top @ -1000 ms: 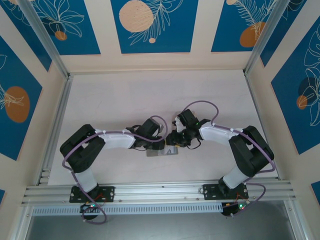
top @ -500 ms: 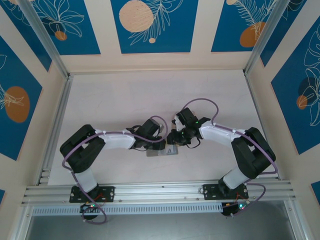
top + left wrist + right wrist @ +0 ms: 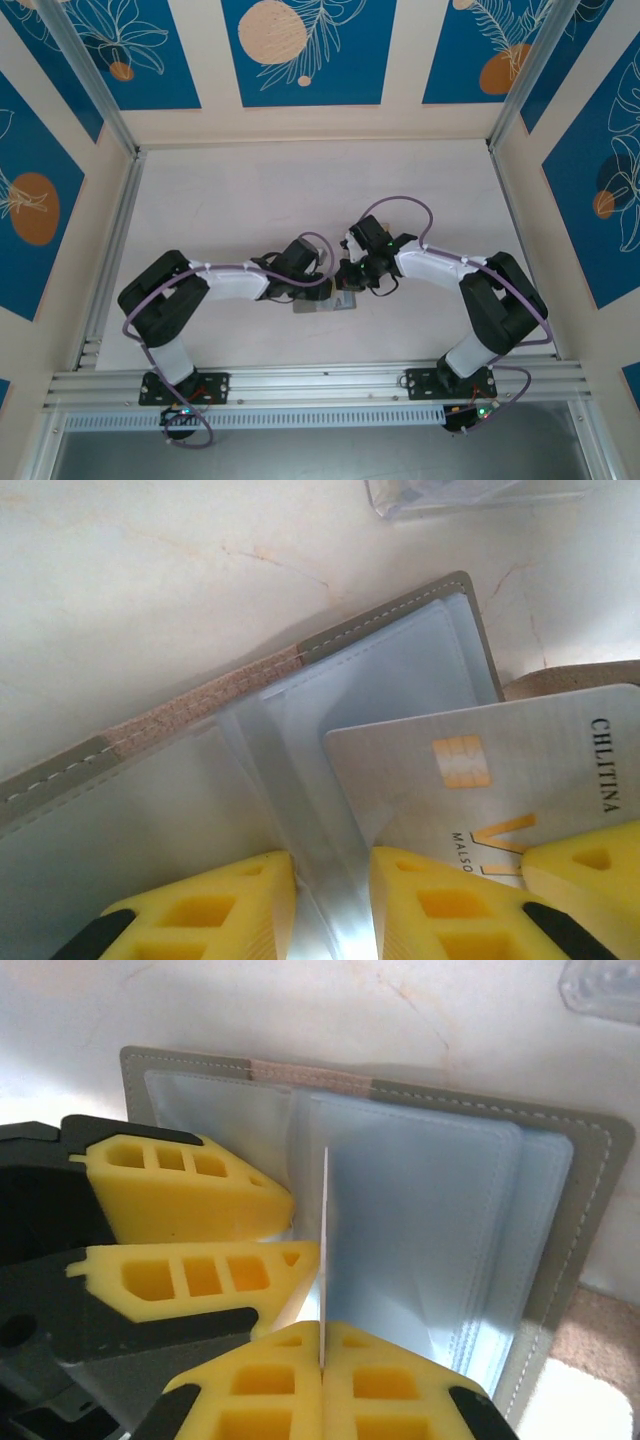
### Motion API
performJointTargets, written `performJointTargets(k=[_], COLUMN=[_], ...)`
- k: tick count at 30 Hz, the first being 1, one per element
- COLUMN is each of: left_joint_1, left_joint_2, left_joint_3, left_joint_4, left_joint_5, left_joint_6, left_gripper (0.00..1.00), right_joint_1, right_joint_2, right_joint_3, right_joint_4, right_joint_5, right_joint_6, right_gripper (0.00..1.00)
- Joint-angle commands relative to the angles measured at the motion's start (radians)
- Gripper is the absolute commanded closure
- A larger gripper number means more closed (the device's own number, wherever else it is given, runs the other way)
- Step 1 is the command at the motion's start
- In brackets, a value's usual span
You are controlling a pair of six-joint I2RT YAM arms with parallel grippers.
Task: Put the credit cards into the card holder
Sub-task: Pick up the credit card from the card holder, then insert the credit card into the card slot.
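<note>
The card holder point(image 3: 400, 608) lies open on the table, grey outside with pale bluish clear sleeves point(image 3: 420, 1240) inside; from above it shows between the two wrists point(image 3: 322, 306). My left gripper point(image 3: 333, 880) stands at its middle fold with its yellow fingers point(image 3: 180, 1185) part open. A whitish-grey credit card point(image 3: 500, 760) with a gold chip has its corner over the right sleeves. My right gripper point(image 3: 323, 1355) is shut on that card, seen edge-on point(image 3: 325, 1240), and one of its fingers point(image 3: 585, 855) shows beside the card.
A clear plastic box point(image 3: 450, 495) lies just beyond the holder point(image 3: 600, 990). A tan flat piece point(image 3: 580, 675) lies at the holder's right side. Both arms meet over the near middle of the white table point(image 3: 230, 200), with aluminium rails at its edges.
My right gripper has closed fully on the card and its wrist has edged slightly leftward and away. The left arm has hardly moved.
</note>
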Motion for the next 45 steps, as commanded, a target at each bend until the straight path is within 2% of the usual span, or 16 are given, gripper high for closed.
performJointTargets(k=[1, 10, 16, 23, 34, 41, 45], left_joint_1=[0.001, 0.116, 0.188, 0.185, 0.070, 0.002, -0.027], left_joint_2=[0.010, -0.251, -0.340, -0.296, -0.177, -0.135, -0.100], left_joint_3=[-0.079, -0.188, -0.202, -0.154, -0.053, -0.039, -0.037], left_joint_4=[-0.045, -0.031, -0.140, -0.263, -0.397, -0.456, -0.462], left_joint_5=[0.039, 0.165, 0.162, 0.034, -0.202, -0.339, -0.364], left_joint_6=[-0.036, -0.057, 0.010, 0.085, 0.158, 0.120, 0.095], left_gripper=[0.71, 0.65, 0.65, 0.75, 0.70, 0.70, 0.73], right_joint_1=[-0.009, -0.086, -0.056, 0.000, 0.048, 0.053, 0.053], right_joint_2=[-0.071, -0.164, -0.164, -0.121, -0.072, -0.048, -0.035], right_joint_3=[0.005, -0.034, -0.022, -0.029, -0.109, -0.190, -0.231], right_joint_4=[-0.055, -0.042, 0.031, 0.157, 0.373, 0.491, 0.562], right_joint_5=[-0.007, -0.132, -0.181, -0.168, -0.075, 0.010, 0.035], right_joint_6=[-0.021, -0.049, -0.030, 0.001, 0.054, 0.105, 0.130], right_gripper=[0.99, 1.00, 1.00, 1.00, 1.00, 1.00, 1.00])
